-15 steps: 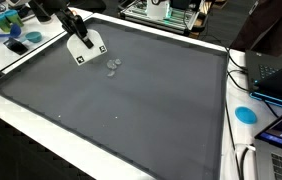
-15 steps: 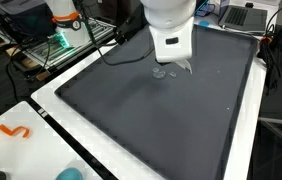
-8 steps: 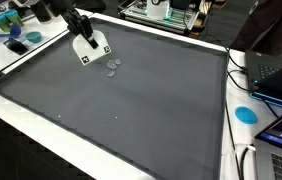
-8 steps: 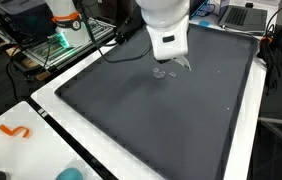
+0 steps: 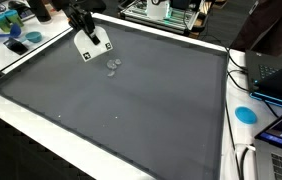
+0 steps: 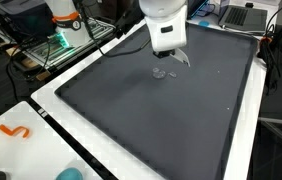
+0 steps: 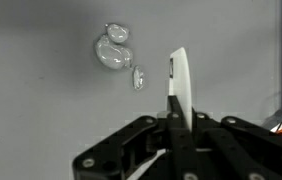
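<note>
In the wrist view my gripper (image 7: pixel 173 112) is shut on a thin white strip (image 7: pixel 179 78) that sticks out past the fingertips. A small cluster of clear glassy pieces (image 7: pixel 114 50) lies on the dark grey mat (image 7: pixel 41 100), up and left of the strip's tip. In both exterior views the gripper (image 5: pixel 88 44) (image 6: pixel 169 47) hangs a little above the mat (image 5: pixel 141 110) (image 6: pixel 161 120), near its far edge. The clear pieces (image 5: pixel 112 66) (image 6: pixel 159 72) sit just beside and below it, apart from it.
A white table border (image 5: pixel 41 125) frames the mat. A blue round disc (image 5: pixel 244 114) and a laptop (image 5: pixel 278 75) lie past one side. An orange hook (image 6: pixel 16 131) rests on a separate white table nearby. Cables and equipment (image 6: pixel 66 35) stand beyond the far edge.
The gripper has stayed at about the same height above the mat with the white strip still in it and drifted slightly away from the clear pieces, which have not moved.
</note>
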`<state>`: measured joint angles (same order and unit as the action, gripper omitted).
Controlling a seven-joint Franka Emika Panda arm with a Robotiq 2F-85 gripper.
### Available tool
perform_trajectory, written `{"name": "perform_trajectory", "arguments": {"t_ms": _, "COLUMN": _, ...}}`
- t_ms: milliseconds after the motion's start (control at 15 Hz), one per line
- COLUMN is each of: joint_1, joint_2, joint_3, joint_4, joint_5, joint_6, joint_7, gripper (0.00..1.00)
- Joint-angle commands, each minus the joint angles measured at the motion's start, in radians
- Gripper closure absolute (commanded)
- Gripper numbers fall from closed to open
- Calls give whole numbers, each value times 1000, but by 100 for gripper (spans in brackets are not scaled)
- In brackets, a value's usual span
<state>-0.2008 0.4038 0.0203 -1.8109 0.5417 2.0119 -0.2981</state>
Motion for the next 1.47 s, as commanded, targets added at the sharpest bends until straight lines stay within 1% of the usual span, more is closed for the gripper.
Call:
{"name": "perform_trajectory", "arguments": {"t_ms": 0, "joint_1": 30, "joint_2": -49, "joint_3": -16, "joint_4": -39, "joint_5": -57, "joint_6": 5, "joint_7": 47, "gripper": 99}}
{"name": "perform_trajectory", "arguments": {"t_ms": 333, "joint_1": 84, "joint_2": -70, "joint_3": -23, "joint_4": -19, "joint_5": -207, "joint_6": -24, "joint_7": 149, "gripper": 99}}
{"name": "perform_trajectory", "arguments": {"t_ms": 600, "joint_1": 144, "joint_2": -87, "joint_3": -22, "joint_4": -7, "joint_5": -341, "joint_6": -60, "joint_7": 263, "gripper": 99}}
{"name": "perform_trajectory", "arguments": {"t_ms": 867, "joint_1": 207, "joint_2": -107, "joint_3": -16, "joint_4": 12, "joint_5": -471, "joint_6": -139, "joint_7": 367, "gripper": 99}}
{"name": "perform_trajectory", "arguments": {"t_ms": 1133, "joint_1": 252, "joint_2": -121, "joint_3": -6, "joint_4": 39, "joint_5": -557, "joint_6": -200, "joint_7": 410, "gripper": 99}}
{"name": "perform_trajectory", "arguments": {"t_ms": 1400, "joint_1": 277, "joint_2": -134, "joint_3": 2, "joint_4": 66, "joint_5": -607, "joint_6": -244, "joint_7": 418, "gripper": 99}}
